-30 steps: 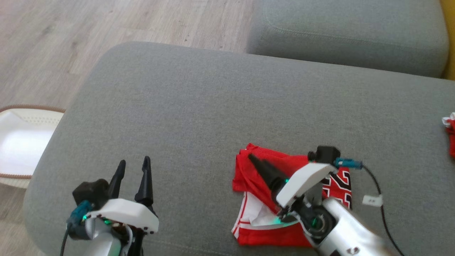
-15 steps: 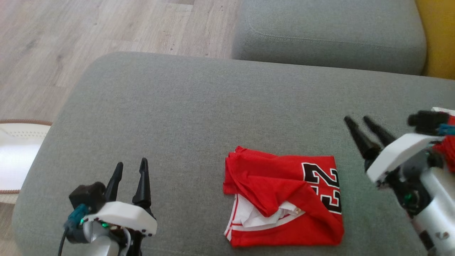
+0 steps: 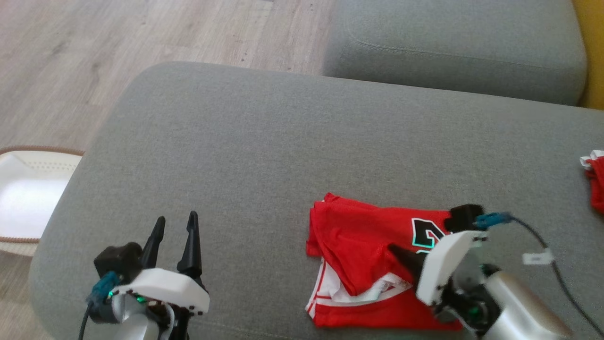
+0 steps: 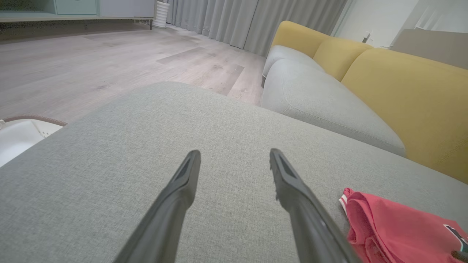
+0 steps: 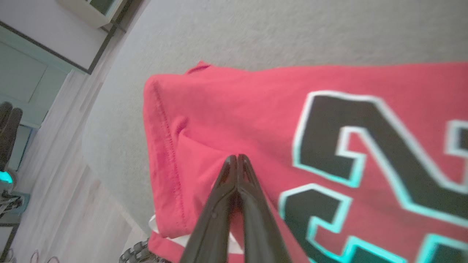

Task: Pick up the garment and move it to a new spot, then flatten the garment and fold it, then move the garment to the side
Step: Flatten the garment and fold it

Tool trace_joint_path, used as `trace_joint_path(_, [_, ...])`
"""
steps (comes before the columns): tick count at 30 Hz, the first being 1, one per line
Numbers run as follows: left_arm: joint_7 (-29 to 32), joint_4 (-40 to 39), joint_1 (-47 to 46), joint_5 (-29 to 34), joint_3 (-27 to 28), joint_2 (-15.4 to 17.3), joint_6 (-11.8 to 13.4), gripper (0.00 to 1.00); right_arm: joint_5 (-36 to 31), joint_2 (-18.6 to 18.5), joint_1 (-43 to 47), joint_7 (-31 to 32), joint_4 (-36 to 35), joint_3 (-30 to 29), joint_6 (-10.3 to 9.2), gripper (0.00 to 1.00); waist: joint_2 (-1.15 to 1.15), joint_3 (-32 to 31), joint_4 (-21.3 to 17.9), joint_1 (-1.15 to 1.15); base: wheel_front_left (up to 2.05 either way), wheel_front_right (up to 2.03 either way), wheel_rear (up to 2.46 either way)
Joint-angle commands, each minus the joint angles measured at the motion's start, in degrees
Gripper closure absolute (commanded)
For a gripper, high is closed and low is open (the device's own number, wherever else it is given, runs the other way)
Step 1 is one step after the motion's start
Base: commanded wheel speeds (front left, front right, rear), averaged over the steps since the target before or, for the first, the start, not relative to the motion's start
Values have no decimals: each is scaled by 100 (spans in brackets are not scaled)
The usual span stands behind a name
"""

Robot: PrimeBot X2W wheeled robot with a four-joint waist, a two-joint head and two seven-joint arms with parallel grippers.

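Observation:
The garment (image 3: 358, 245) is a red jersey with a black number and white trim, lying folded on the grey sofa cushion (image 3: 283, 141) near its front edge. My right gripper (image 3: 395, 249) is over the jersey's middle, shut, with its fingertips pressed together just above or on the red cloth (image 5: 256, 109); in the right wrist view the gripper (image 5: 237, 157) has no fabric visible between the tips. My left gripper (image 3: 175, 218) hovers open over bare cushion to the left, well apart from the jersey. The left wrist view has the open gripper (image 4: 234, 155) and the jersey's edge (image 4: 395, 230) at its lower right.
A white basket (image 3: 23, 189) stands on the wooden floor left of the cushion. A second grey cushion (image 3: 453, 42) lies behind, with yellow backrests (image 4: 402, 91). Another red cloth (image 3: 595, 182) sits at the far right edge. A cable (image 3: 542, 241) trails from my right wrist.
My right gripper, open and off to the right half a second ago, has come back over the jersey and shut. The head camera shifted slightly. The left arm has stayed put.

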Motion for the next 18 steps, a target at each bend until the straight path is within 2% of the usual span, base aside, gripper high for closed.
trace_joint_path(1, [-53, -133, -274, 45, 202, 53, -21, 0, 62, 83, -99, 50, -185, 103, 40, 100, 0, 9, 35, 0, 0, 0, 0])
trace_joint_path(10, [-53, -72, -305, 31, 212, 48, -21, 0, 374, 745, 87, 370, -162, 645, 40, 100, 0, 37, 73, 0, 0, 0, 0])
trace_joint_path(15, [-53, -79, -318, 32, 238, 45, -6, 0, 988, 986, 145, 324, -478, 826, 40, 100, 0, 25, -4, 0, 0, 0, 0])
trace_joint_path(18, [-53, -108, -299, 34, 271, 45, 4, 0, 1389, 959, 152, 277, -882, 825, 40, 100, 0, 0, -97, 0, 0, 0, 0])
